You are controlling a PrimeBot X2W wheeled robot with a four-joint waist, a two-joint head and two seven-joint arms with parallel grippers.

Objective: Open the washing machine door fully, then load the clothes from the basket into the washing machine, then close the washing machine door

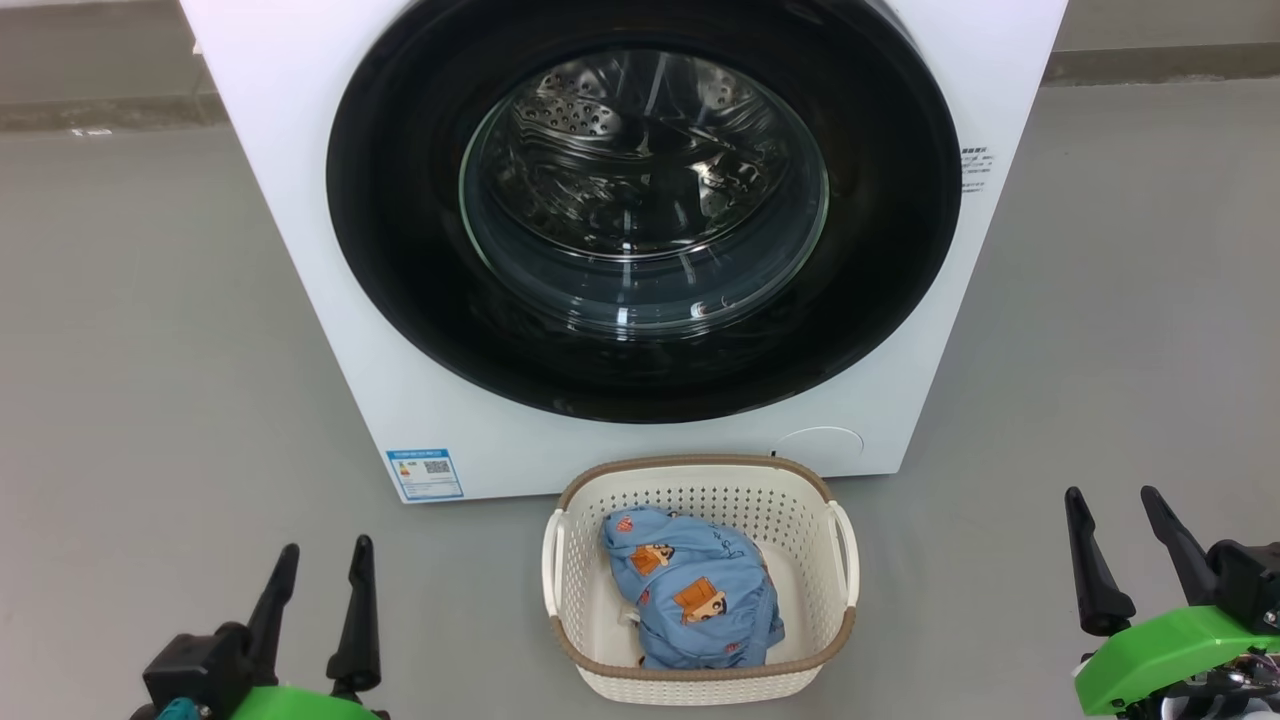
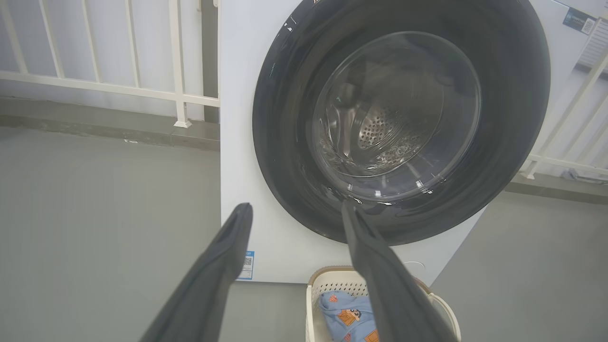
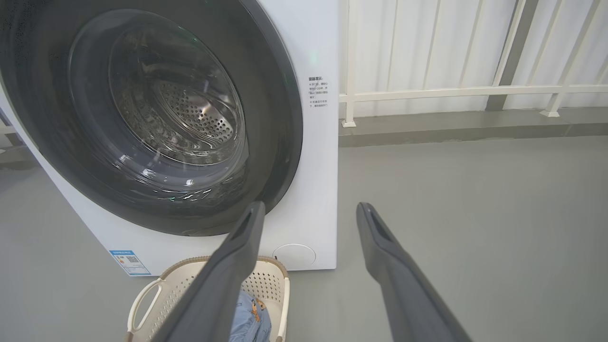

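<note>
Before my left gripper (image 1: 326, 546) and right gripper (image 1: 1112, 492), both spread empty, the washing machine door (image 1: 640, 200) seems rigid and slippery; I would hook its rim.

The left gripper (image 1: 326, 548) carries two long fingers (image 1: 355, 620) that look black from the head camera, broad at the root and tapering to slim, rounded tips. They grow out of a blocky black mount (image 1: 200, 668), which sits on a bright green shell (image 1: 300, 702) beside a small teal part (image 1: 176, 709). The right gripper (image 1: 1112, 495) is built the same way: black fingers, a black block (image 1: 1245, 575) and a glossy green cover (image 1: 1165, 650), with dark mechanism and thin wires (image 1: 1225, 680) tucked beneath. Up close both wrist cameras show the fingers as matte charcoal grey (smooth, without markings), and one right finger (image 3: 380, 232) has a shallow groove along its inner face.
</note>
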